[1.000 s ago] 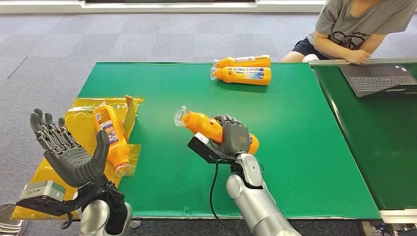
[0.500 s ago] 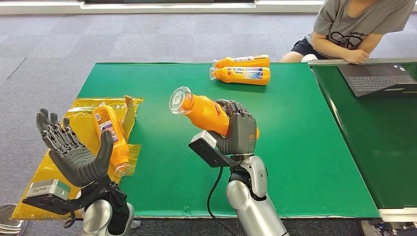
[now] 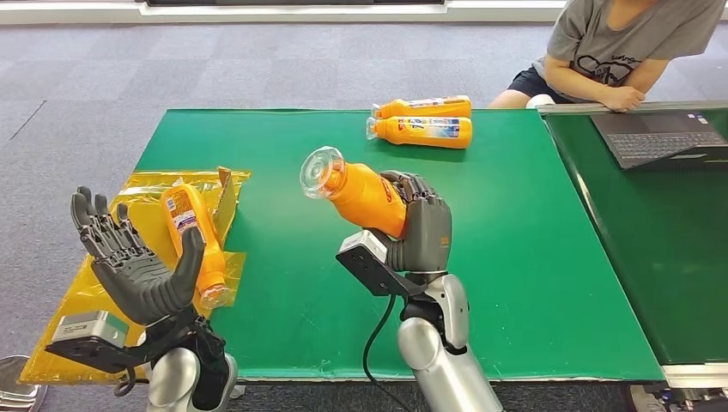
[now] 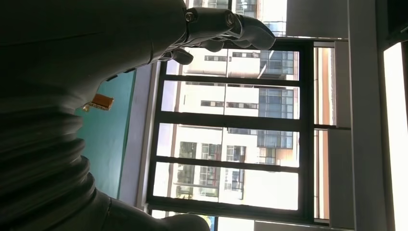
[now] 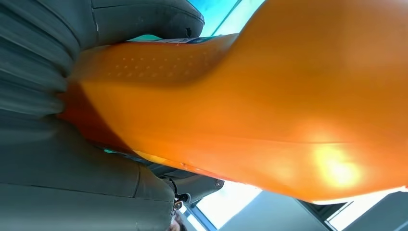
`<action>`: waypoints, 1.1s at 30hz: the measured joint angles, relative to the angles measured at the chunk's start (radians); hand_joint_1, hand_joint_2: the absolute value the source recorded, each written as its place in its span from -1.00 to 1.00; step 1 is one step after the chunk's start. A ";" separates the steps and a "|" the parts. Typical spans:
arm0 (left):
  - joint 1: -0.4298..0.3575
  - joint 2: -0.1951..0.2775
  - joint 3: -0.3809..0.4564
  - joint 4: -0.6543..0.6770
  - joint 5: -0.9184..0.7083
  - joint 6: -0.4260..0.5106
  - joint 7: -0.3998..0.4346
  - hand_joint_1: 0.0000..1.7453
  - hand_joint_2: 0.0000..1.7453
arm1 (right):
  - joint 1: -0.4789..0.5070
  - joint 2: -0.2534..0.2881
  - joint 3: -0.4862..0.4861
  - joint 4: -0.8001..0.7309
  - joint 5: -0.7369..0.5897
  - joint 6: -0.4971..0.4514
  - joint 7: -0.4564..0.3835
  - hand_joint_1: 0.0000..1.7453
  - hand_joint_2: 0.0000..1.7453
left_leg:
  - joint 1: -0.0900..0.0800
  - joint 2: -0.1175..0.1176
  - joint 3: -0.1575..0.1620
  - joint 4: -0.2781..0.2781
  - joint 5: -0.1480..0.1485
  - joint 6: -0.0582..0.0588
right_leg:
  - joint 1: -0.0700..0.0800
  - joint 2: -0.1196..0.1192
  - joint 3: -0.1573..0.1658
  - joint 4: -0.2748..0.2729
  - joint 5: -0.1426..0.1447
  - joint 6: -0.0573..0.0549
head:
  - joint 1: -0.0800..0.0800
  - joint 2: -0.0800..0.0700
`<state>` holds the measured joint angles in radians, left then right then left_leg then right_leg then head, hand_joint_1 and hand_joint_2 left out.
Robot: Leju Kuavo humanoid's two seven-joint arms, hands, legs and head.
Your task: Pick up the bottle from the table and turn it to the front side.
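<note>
bottle point(image 3: 360, 190) lifted higher, tilted in right hand point(image 3: 418, 225) above table point(image 3: 532, 249).

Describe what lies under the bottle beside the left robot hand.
A crumpled yellow plastic sheet lies under that bottle, spread over the green table's left edge. Whatever is beneath the sheet is covered.

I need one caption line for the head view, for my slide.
Right hand holds an orange bottle above the green table; left hand open.
</note>
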<state>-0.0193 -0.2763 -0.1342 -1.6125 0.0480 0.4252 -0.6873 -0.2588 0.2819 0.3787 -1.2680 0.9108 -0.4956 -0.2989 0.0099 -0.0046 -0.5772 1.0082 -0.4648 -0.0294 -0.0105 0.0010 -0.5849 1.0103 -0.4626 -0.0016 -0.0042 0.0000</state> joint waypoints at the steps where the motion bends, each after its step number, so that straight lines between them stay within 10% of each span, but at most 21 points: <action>1: -0.001 0.001 -0.003 0.002 0.003 -0.009 0.008 -1.00 1.00 | 0.000 0.000 0.001 0.000 -0.037 0.007 -0.025 1.00 1.00 | 0.000 0.000 0.000 0.000 0.000 0.000 | 0.000 0.000 0.000 0.000 0.000 0.000 | 0.000 0.000; 9: -0.147 0.015 -0.013 0.137 0.146 -0.419 0.175 -1.00 1.00 | -0.023 0.007 0.050 0.143 -0.332 0.017 -0.249 1.00 1.00 | 0.000 0.000 0.000 0.000 0.002 -0.001 | 0.000 -0.001 0.001 0.000 0.002 0.000 | 0.000 0.000; 33: -0.357 0.027 -0.037 0.445 0.070 -0.511 0.199 -1.00 1.00 | -0.036 0.009 0.072 0.292 -0.371 -0.025 -0.219 1.00 1.00 | 0.000 0.001 -0.001 0.000 0.002 -0.001 | 0.000 0.001 -0.002 0.000 0.002 -0.001 | 0.000 0.000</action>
<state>-0.3760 -0.2495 -0.1707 -1.1675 0.1179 -0.0862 -0.4885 -0.2953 0.2907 0.4504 -0.9758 0.5394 -0.5203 -0.5177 0.0100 -0.0041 -0.5787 1.0082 -0.4625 -0.0308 -0.0103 0.0022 -0.5870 1.0104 -0.4603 -0.0024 -0.0042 0.0000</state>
